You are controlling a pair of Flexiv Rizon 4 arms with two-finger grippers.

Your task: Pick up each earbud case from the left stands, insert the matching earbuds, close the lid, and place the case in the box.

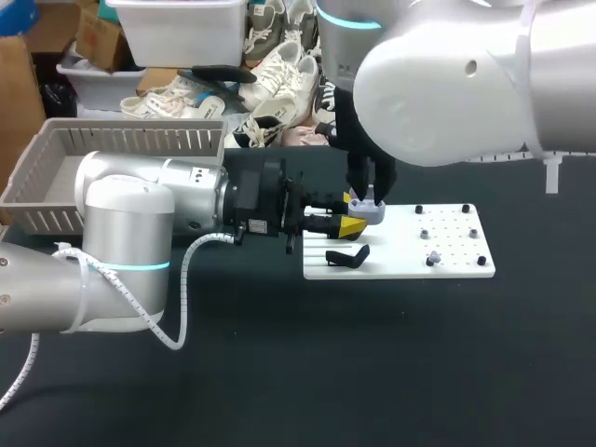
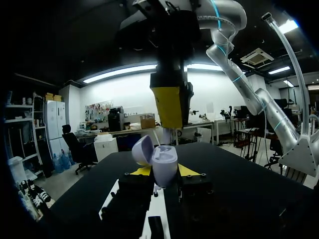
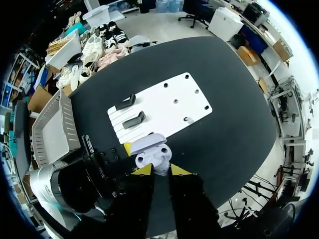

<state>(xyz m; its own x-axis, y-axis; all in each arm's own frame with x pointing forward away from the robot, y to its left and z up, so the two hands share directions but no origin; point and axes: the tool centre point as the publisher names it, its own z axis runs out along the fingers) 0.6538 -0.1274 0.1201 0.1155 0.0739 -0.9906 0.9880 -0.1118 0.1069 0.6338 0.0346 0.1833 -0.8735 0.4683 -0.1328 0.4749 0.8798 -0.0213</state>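
Lavender earbud case (image 2: 163, 162), a small rounded shell with its lid (image 2: 141, 149) flipped open and tilted to one side. It sits between the yellow tips of the left gripper (image 2: 164, 172), and both tips press on its lower body, so the left claw is clamped on the case. My read is light, hard, glossy plastic with curved sides, so it is likely to slip or twist under a pinch. The hinge and open lid look like the weak part (don't load the lid). The best hold seems to be low on the flanks of the lower body, leaving the cavity mouth and lid free, which is roughly the hold shown. The right gripper (image 3: 160, 170) hangs directly above the case, pointing down at the open cavity. It is nearly closed, and likely carries a small lavender piece. The white board (image 1: 400, 265) lies under and ahead of the left claw. Two black stands (image 3: 134, 119) sit at the board's end nearest that claw. One small lavender earbud (image 1: 433, 258) (probably, it's tiny) lies farther out, well apart from both claws. The slatted box (image 1: 56, 177) stands behind the left claw, alongside its arm.
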